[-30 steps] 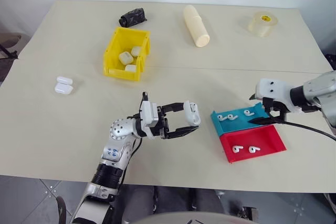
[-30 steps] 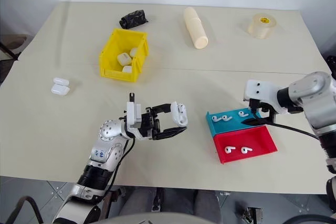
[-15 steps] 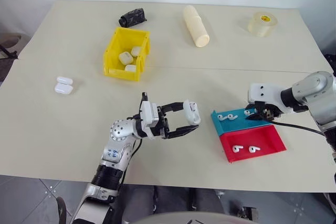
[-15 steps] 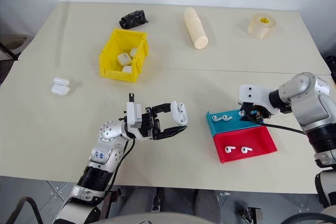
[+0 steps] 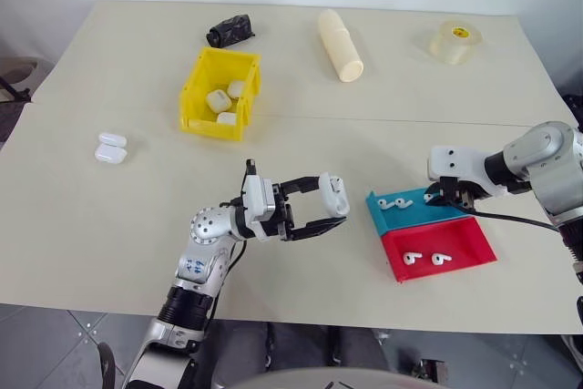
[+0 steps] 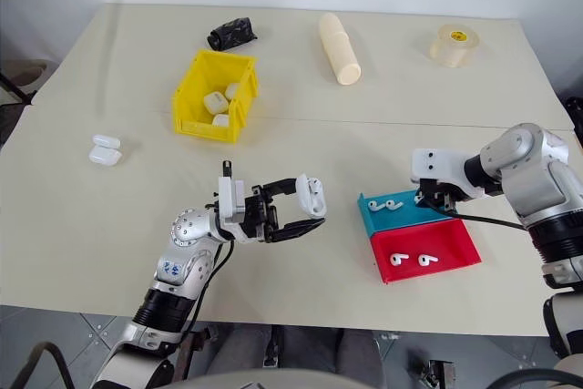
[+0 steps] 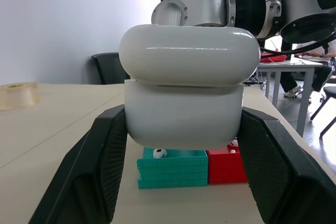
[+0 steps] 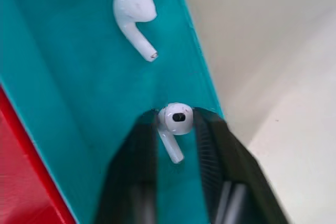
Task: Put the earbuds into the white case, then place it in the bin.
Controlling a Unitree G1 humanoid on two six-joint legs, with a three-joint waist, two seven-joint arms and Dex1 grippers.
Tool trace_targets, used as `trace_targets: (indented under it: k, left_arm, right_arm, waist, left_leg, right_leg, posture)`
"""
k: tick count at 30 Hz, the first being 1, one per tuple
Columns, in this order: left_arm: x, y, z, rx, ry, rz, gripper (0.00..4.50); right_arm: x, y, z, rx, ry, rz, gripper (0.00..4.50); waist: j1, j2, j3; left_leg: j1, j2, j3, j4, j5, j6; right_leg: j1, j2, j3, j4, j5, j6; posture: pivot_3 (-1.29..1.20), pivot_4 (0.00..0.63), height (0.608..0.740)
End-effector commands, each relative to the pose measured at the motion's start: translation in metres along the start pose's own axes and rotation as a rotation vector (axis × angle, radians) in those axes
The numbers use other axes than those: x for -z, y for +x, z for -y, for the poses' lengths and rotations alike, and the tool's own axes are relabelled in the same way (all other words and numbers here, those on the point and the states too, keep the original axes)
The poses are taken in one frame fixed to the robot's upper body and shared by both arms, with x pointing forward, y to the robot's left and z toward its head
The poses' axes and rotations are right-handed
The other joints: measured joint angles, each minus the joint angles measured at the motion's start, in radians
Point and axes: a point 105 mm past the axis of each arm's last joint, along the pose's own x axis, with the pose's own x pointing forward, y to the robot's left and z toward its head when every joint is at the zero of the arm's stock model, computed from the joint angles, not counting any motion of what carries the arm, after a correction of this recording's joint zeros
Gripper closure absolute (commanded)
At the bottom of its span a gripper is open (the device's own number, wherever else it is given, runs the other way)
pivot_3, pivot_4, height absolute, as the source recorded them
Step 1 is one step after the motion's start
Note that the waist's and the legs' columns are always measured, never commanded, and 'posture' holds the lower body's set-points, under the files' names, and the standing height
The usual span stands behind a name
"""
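While the left gripper (image 5: 330, 214) clamps the white case (image 7: 185, 85), the right gripper (image 8: 176, 124) seemingly pinches an earbud (image 8: 174, 121).

The left claw (image 7: 184, 145) held the white case (image 7: 186, 87) between its two black fingers (image 7: 100, 177), one pressed to each side of the lower half. The case's lid sat on top, a thin seam between the halves. Beneath it on the desk (image 7: 58, 129) stood a teal tray (image 7: 173, 169) with one earbud (image 7: 159, 153) showing at its rim, and a red tray (image 7: 226, 167) touching it. A roll of tape (image 7: 17, 94) lay farther off. The other arm (image 7: 247, 11) reached across behind the case.
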Motion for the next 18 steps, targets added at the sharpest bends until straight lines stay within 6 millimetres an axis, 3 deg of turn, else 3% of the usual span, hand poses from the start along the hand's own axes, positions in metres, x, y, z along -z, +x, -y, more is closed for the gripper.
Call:
trace_targets:
  k: [1, 7, 12, 18]
  left_arm:
    - [-0.009, 0.004, 0.001, 0.013, 0.027, 0.029, 1.73]
    - [-0.009, 0.004, -0.003, 0.025, 0.030, 0.020, 1.73]
    - [-0.010, 0.000, -0.011, 0.031, 0.040, 0.005, 1.73]
    - [-0.011, -0.002, -0.017, 0.041, 0.044, -0.004, 1.73]
  right_arm:
    - [-0.007, -0.001, -0.001, 0.012, -0.005, 0.023, 4.01]
    - [-0.021, -0.027, 0.004, 0.108, 0.015, 0.157, 4.01]
    - [-0.060, -0.048, -0.012, 0.111, 0.032, 0.535, 4.01]
    - [-0.092, -0.061, -0.042, 0.074, 0.151, 0.934, 4.01]
  waist:
    - [-0.001, 0.000, 0.000]
    - [0.002, 0.000, 0.000]
    - [0.002, 0.000, 0.000]
    - [0.002, 0.000, 0.000]
  left_leg:
    - [0.000, 0.000, 0.000, 0.000, 0.000, 0.000]
    - [0.000, 0.000, 0.000, 0.000, 0.000, 0.000]
    - [-0.001, 0.000, -0.002, 0.000, 0.000, 0.000]
    - [-0.001, 0.000, -0.003, 0.000, 0.000, 0.000]
  right_leg:
    - [0.000, 0.000, 0.000, 0.000, 0.000, 0.000]
    - [0.000, 0.000, 0.000, 0.000, 0.000, 0.000]
    - [0.000, 0.000, -0.002, 0.000, 0.000, 0.000]
    - [0.001, 0.000, -0.003, 0.000, 0.000, 0.000]
  posture:
    - [0.00, 0.150, 0.740]
    - [0.00, 0.150, 0.740]
    - [0.00, 0.150, 0.740]
    - [0.00, 0.150, 0.740]
